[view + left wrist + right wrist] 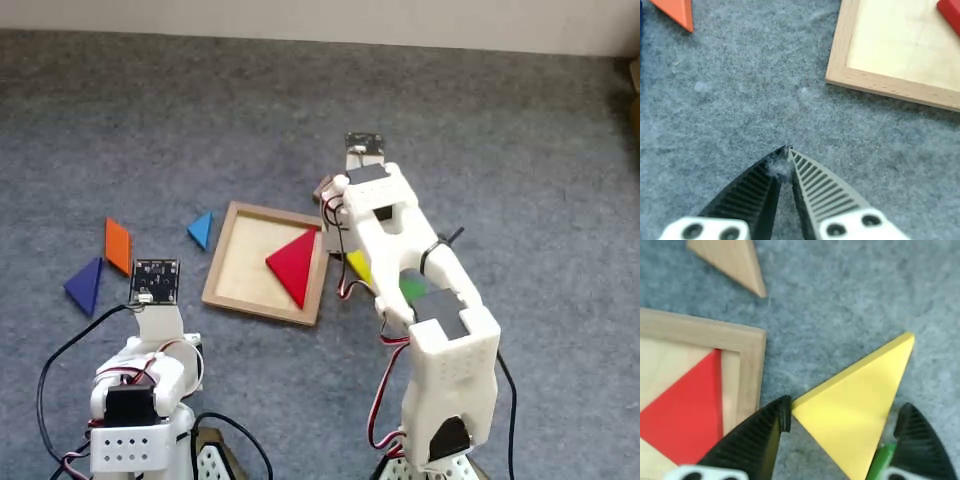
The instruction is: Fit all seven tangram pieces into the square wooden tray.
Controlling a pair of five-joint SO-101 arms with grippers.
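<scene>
The square wooden tray sits just beside your right pincer, with its corner rim next to one finger. It also lies ahead of your left pincer and off to one side. Only the red triangle is inside it, lying flat and close to the rim on the side nearest your right pincer. By my count that makes one of seven pieces placed and six left to fit. The yellow triangle lies on the grey mat outside the tray, between the spread fingers of your right pincer, which stands open and grips nothing. One fingertip is at the triangle's corner, but you can't tell whether it touches. That piece looks like your next one to take. A green piece lies just behind the yellow one, beside the other finger and mostly under the arm. A wood-coloured triangle rests ahead of your right pincer, past the tray's corner. The other three pieces lie across the tray from your right pincer. The small blue triangle is near the tray's rim. The orange piece and the dark blue triangle lie further out, ahead of your left pincer, which is closed on nothing over bare mat.
</scene>
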